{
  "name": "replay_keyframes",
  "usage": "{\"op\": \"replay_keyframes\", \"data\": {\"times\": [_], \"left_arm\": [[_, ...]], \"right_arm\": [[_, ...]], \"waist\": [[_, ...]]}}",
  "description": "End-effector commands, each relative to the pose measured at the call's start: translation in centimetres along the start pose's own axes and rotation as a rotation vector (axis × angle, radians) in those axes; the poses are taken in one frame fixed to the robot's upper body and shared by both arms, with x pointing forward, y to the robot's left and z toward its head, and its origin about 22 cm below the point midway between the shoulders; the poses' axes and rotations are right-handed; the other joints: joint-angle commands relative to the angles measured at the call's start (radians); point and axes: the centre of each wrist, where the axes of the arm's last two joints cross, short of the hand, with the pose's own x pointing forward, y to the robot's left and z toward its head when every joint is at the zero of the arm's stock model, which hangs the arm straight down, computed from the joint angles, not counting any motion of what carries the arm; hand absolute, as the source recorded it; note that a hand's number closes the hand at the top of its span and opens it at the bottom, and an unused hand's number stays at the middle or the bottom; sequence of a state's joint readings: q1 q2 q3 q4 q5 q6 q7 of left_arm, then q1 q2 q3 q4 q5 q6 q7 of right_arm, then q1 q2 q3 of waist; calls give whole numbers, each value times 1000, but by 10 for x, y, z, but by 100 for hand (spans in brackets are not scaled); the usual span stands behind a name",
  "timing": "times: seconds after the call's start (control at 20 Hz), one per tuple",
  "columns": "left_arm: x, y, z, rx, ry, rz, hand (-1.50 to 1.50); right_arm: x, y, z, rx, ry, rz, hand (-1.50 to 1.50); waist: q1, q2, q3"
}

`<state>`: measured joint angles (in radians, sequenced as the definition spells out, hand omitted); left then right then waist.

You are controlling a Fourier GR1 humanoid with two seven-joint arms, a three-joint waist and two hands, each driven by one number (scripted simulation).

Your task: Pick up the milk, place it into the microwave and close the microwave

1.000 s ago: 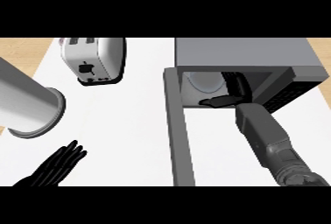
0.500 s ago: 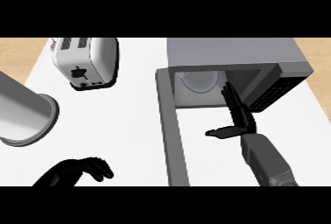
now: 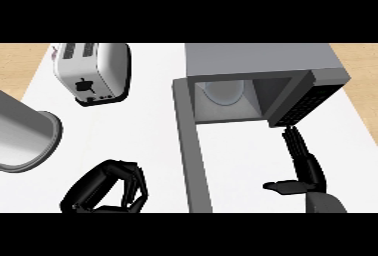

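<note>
The grey microwave (image 3: 258,60) stands at the upper right with its cavity open. Its door (image 3: 190,150) is swung out and runs down toward the lower edge. Inside the cavity sits a pale rounded shape (image 3: 223,93) that looks like the turntable plate, with nothing touching it. My right hand (image 3: 301,159) is outside, just below the microwave's dark control panel (image 3: 303,102). It is open, with fingers straight and pointing up at the panel and the thumb out to the left. My left hand (image 3: 111,187) is at the lower left over the white counter, curled, holding nothing.
A white and chrome toaster (image 3: 92,70) lies at the upper left. A big grey cylinder (image 3: 22,135) stands at the left edge. The white counter (image 3: 148,115) shows bare between the toaster, the cylinder and the open door.
My right hand has drawn back out of the microwave cavity and down. My left hand has gone from straight fingers to curled and has moved right.
</note>
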<state>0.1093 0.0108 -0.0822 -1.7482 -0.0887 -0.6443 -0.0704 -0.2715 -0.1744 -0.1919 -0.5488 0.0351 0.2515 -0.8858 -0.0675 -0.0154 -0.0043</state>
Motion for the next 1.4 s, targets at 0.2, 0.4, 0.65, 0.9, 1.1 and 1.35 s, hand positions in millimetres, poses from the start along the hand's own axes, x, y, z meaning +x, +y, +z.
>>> {"op": "replay_keyframes", "data": {"times": [0.2, 0.4, 0.65, 0.9, 1.1, 1.35], "left_arm": [[-29, -25, -51, -105, 19, -57, 150], [-35, -48, -63, -84, -39, -137, 150], [-48, -91, -87, -174, -44, -85, 150], [-63, -127, -94, -232, 50, -76, 150], [-51, -154, -110, -222, 34, -98, 150], [-43, -164, -127, -178, 42, -119, 150]], "right_arm": [[28, -49, 77, -14, -54, -18, -150], [51, -54, 97, -7, -88, -80, -150], [96, -63, 104, 44, -181, -49, -150], [130, -63, 98, 135, -237, -131, -150], [148, -49, 101, 189, -223, -151, -150], [172, -39, 88, 243, -260, -179, -150]], "waist": [[12, 10, 0], [16, 10, 0], [9, 14, 0], [-1, 17, 0], [-11, 20, 0], [-31, 25, 0]]}}
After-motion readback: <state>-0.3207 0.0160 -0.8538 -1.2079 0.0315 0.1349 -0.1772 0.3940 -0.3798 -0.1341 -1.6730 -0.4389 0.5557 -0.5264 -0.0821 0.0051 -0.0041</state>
